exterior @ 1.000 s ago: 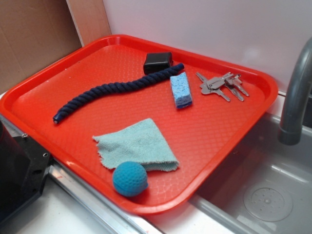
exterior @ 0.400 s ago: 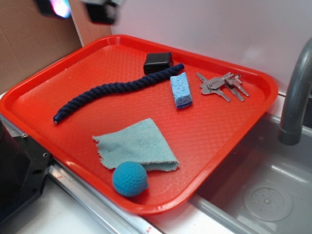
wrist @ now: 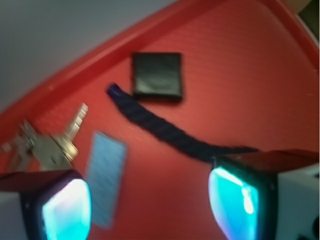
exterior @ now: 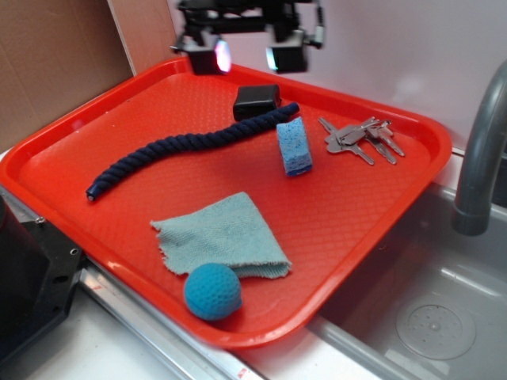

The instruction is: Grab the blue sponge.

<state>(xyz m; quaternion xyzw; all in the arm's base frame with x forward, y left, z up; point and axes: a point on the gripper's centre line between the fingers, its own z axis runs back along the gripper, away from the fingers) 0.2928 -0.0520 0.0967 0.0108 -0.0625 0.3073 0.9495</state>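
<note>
The blue sponge [exterior: 294, 147], a small light-blue porous block, lies on the red tray [exterior: 372, 214] right of centre, between the rope's end and the keys. It also shows in the wrist view [wrist: 106, 177], near the left pad. My gripper [exterior: 247, 57] hangs high over the tray's back edge, above and left of the sponge, well apart from it. Its jaws stand wide open and empty, with glowing cyan pads [wrist: 236, 200].
A black box [exterior: 256, 101] sits at the back. A dark blue rope [exterior: 190, 145] runs diagonally. Keys [exterior: 360, 138] lie right of the sponge. A teal cloth [exterior: 222, 236] and blue ball [exterior: 212, 290] are in front. A sink and faucet [exterior: 479, 158] are on the right.
The gripper has come into view from the upper left and moved right and down over the tray's back edge. Nothing on the tray has moved.
</note>
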